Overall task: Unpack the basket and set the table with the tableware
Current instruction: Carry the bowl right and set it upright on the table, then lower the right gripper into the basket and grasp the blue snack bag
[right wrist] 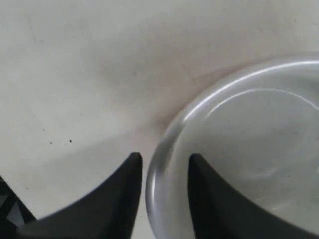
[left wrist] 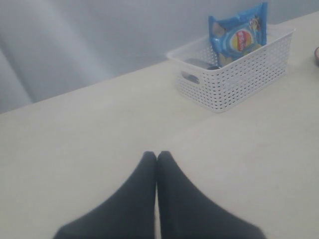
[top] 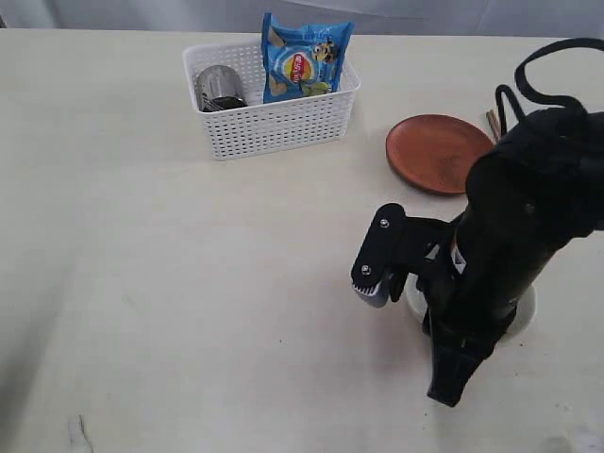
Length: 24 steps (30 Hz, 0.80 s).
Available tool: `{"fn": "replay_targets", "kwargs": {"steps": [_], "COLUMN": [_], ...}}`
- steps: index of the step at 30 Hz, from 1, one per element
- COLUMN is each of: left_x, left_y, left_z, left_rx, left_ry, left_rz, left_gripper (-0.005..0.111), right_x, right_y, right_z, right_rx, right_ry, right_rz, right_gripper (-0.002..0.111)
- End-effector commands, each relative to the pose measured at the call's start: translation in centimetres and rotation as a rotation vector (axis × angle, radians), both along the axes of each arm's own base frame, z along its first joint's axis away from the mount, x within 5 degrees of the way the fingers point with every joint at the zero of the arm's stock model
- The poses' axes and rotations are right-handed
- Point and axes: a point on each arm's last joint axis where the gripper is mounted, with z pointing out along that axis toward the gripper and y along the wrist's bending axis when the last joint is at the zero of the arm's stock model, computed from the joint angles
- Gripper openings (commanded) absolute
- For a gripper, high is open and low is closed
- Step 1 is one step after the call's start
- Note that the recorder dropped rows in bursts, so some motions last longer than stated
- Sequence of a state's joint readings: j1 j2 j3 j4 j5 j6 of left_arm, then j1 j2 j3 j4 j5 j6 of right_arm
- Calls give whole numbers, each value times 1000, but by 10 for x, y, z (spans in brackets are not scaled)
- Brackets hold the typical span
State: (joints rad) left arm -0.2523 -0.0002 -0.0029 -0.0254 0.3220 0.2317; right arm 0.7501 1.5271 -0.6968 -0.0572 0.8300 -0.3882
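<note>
The off-white bowl (right wrist: 249, 149) stands on the table (top: 142, 236) at the right, mostly hidden under my right arm in the exterior view (top: 525, 316). My right gripper (right wrist: 164, 159) is open and straddles the bowl's rim, one finger inside and one outside. The white basket (top: 274, 127) stands at the back, with the steel cup (top: 219, 88) lying in it. The reddish-brown plate (top: 436, 153) lies to the basket's right, and the tips of the chopsticks (top: 493, 121) show behind it. My left gripper (left wrist: 157, 155) is shut on nothing, well above bare table, well short of the basket (left wrist: 234, 79).
A blue snack bag (top: 304, 57) stands upright in the basket's right half, also seen from the left wrist (left wrist: 239, 37). My right arm's black body and cables cover the table's right side. A grey curtain hangs behind the table's far edge.
</note>
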Motion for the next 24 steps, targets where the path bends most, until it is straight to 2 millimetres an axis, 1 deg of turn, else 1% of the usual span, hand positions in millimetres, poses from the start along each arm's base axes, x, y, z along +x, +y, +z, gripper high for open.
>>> {"fn": "replay_targets", "kwargs": {"steps": [1, 2, 4, 7, 11, 13, 16, 18, 20, 22, 24], "left_x": [0, 0, 0, 0, 0, 0, 0, 0, 0, 0, 0], "left_y": [-1, -1, -1, -1, -1, -1, -1, -1, -1, -1, -1], "left_z": [-1, -1, -1, -1, -1, -1, -1, -1, -1, -1, -1], "left_rx": [-12, -12, -12, -12, -12, -12, -12, -12, -12, -12, -12], "left_ry": [7, 7, 7, 7, 7, 7, 7, 7, 7, 7, 7], "left_rz": [-5, -5, -5, -5, -5, -5, -5, -5, -5, -5, -5], "left_gripper": [0, 0, 0, 0, 0, 0, 0, 0, 0, 0, 0], "right_x": [-2, -1, 3, 9, 21, 32, 54, 68, 87, 113, 138], "right_y": [0, 1, 4, 10, 21, 28, 32, 34, 33, 30, 27], "right_z": [-1, 1, 10, 35, 79, 100, 124, 131, 132, 132, 131], "right_rx": [-5, -2, 7, 32, 152, 263, 440, 527, 558, 550, 534], "right_ry": [18, 15, 3, -26, -146, -248, -395, -455, -476, -493, -516], "right_rz": [4, 1, -4, -10, -61, -172, -384, -435, -510, -567, -582], "right_gripper": [49, 51, 52, 52, 52, 52, 52, 52, 52, 52, 52]}}
